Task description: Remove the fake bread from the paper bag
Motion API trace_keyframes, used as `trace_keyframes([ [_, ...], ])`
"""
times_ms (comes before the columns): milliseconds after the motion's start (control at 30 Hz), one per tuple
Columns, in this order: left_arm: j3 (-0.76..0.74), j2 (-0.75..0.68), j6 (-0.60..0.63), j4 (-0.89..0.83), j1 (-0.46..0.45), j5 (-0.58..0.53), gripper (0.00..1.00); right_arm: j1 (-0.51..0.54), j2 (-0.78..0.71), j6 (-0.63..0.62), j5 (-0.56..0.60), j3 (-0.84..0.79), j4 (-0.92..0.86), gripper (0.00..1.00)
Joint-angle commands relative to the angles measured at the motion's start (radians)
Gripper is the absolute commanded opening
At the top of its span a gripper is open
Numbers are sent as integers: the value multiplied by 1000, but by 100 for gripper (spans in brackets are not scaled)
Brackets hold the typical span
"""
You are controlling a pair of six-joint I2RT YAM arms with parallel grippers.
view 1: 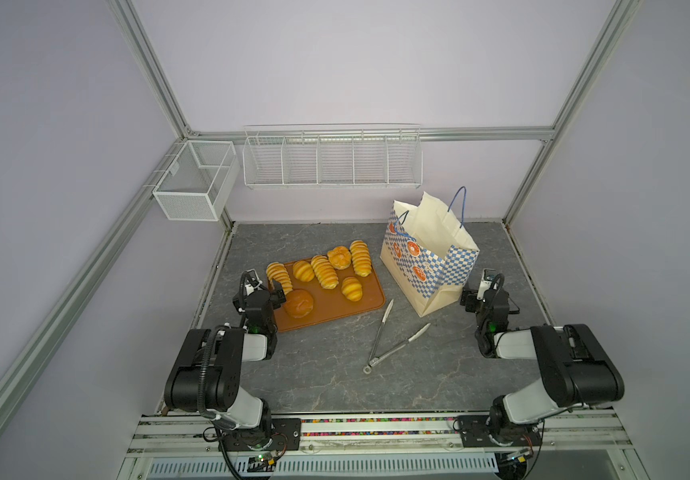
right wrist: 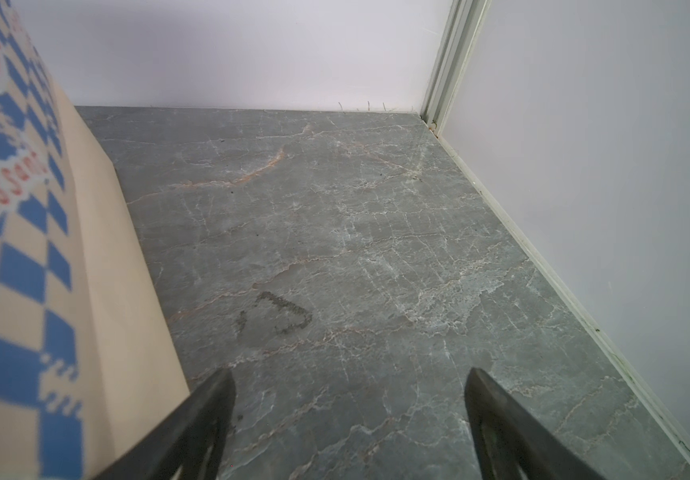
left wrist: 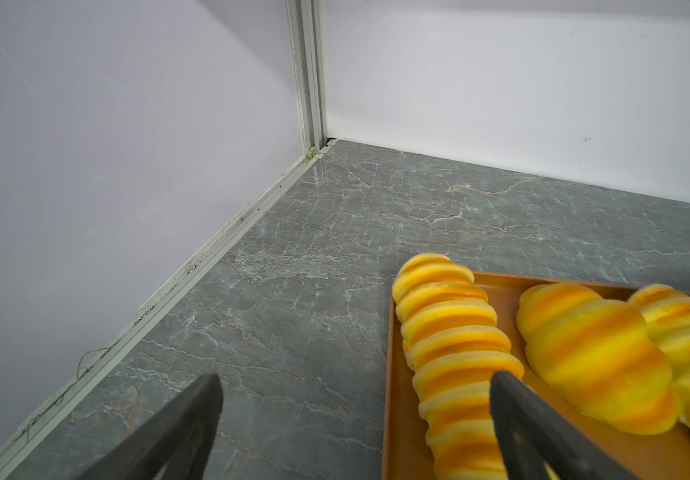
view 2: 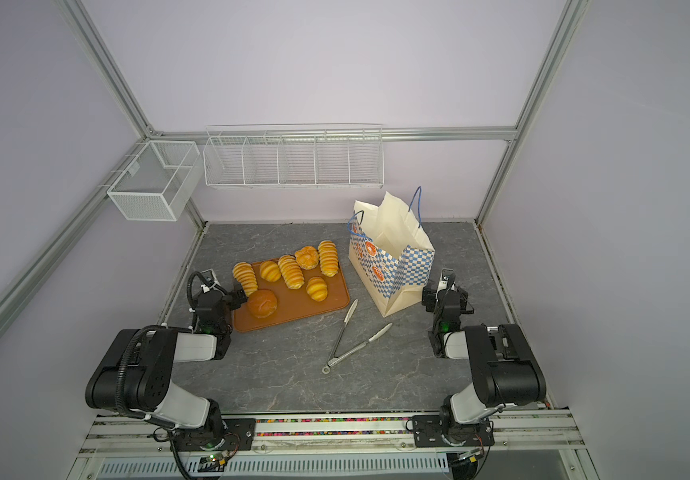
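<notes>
L gripper: my left gripper (left wrist: 355,380) is spread wide and empty. It hangs low at the near-left corner of the tray (view 1: 335,313), one finger over the ridged loaf (left wrist: 451,357), the other over the bare table (view 1: 335,374). Touching the loaf or just above it: can't tell.
R gripper: my right gripper (right wrist: 351,374) is spread too, nothing in it. It's low over the table, just right of the bag's near corner, apart from the paper as far as I see.
Bread: seven pcs of bread (view 1: 325,272) lie on the tray, left of centre. The browner round bun (view 1: 298,303) is nearest me. Two pcs at the far-right corner look to overhang the rim.
Bag: the paper bag (view 1: 426,266) stands upright right of the tray, mouth open, cords up. Inside I see only cream paper. The bottom is hidden, so I can't rule out a leftover pc.
Task state: prob. about done, pending a look into the bag.
Bread, handling: likely foam, so light, soft, springy. Matte skin, so not slippery. It squashes rather than breaks.
Bread, grip: long loaves across the middle, short way, fingers in a groove. Bun across its widest part, gentle squeeze.
Bag, handling: thin paper, light, tips easily w/ little in it, creases or tears if pinched hard. Take it by the rim or a side fold, not the cords.
Risk: a nudge from my right arm could topple the bag.
Other: tongs (view 1: 380,336) lie open on the table btw tray and bag, nearer me.
</notes>
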Motion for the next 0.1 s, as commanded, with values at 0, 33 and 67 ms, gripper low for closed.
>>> trace_keyframes([
  [0, 18, 9, 3, 23, 6, -16, 99, -8, -6, -1, -8, 14, -1, 89],
  [33, 18, 9, 4, 22, 6, -15, 99, -9, -5, -2, -9, 12, 1, 89],
  [67, 18, 9, 3, 22, 6, -15, 99, -8, -8, -1, -8, 10, 1, 89],
])
